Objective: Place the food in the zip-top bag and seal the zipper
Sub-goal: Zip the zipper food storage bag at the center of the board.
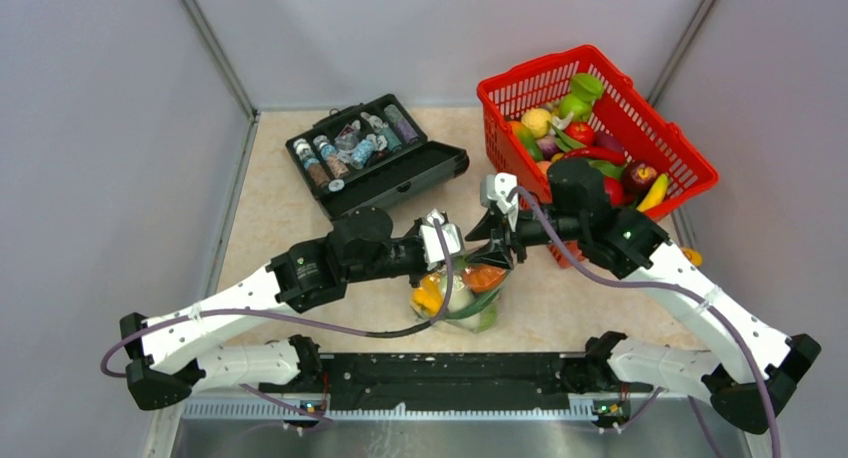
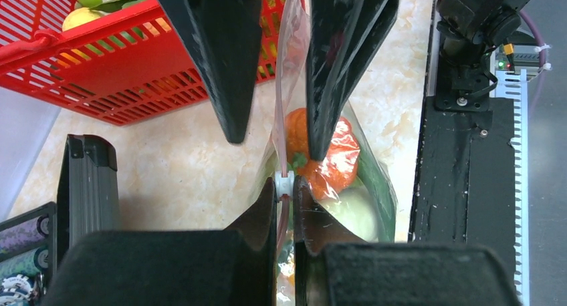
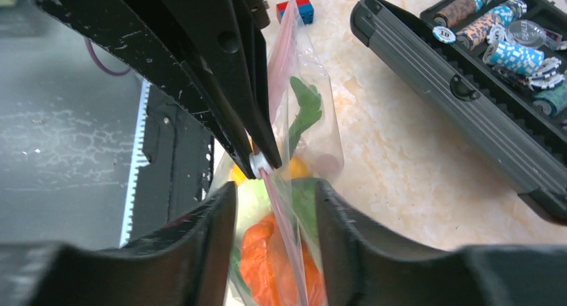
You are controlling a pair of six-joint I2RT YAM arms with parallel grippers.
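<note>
The clear zip-top bag point(image 1: 462, 296) hangs over the table between my two grippers. It holds food: an orange tomato point(image 2: 329, 164), a white radish point(image 2: 353, 214) with green leaves point(image 3: 305, 109), and a yellow pepper point(image 1: 428, 296). My left gripper point(image 2: 285, 187) is shut on the pinkish zipper point(image 2: 279, 112), right at its white slider point(image 2: 285, 182). My right gripper point(image 3: 275, 191) is open, with one finger on each side of the zipper strip point(image 3: 283, 52), facing the left gripper point(image 3: 261, 164) closely. The tomato point(image 3: 267, 252) shows below it.
A red mesh basket point(image 1: 690, 173) with several more toy fruits and vegetables stands at the back right. An open black case point(image 1: 400, 173) of poker chips lies at the back centre. A black base rail point(image 1: 450, 373) runs along the near edge. A small red-and-blue block point(image 3: 295, 9) lies on the table.
</note>
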